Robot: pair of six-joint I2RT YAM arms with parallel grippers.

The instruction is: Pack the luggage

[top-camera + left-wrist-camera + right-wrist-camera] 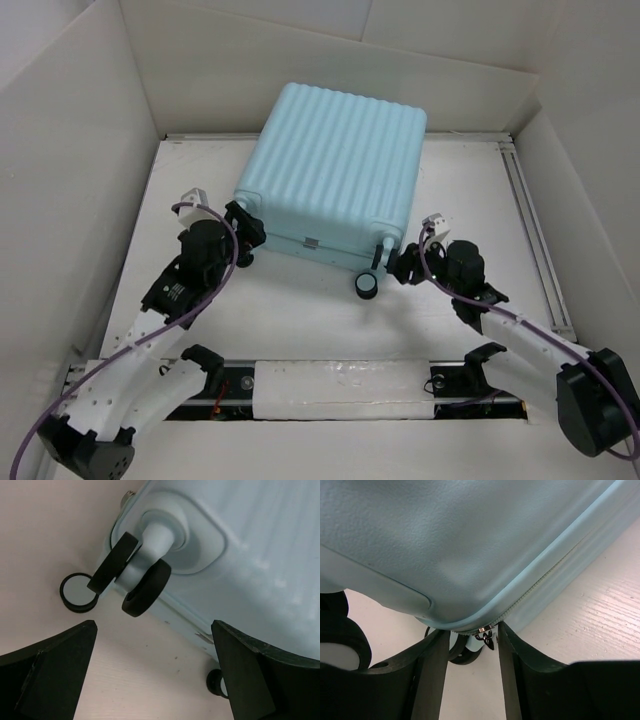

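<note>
Aqua luggage: left hand wide by its caster, right hand narrow around its zipper pull.

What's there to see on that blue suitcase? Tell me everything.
The suitcase is a pale aqua hard shell with a ribbed top, looking like plastic. It lies flat and closed on the white table, its black-and-white wheels at the near end. A zip runs round its side; the metal zip pull sits between the right gripper's open fingers. The left gripper hovers open before a wheel.
</note>
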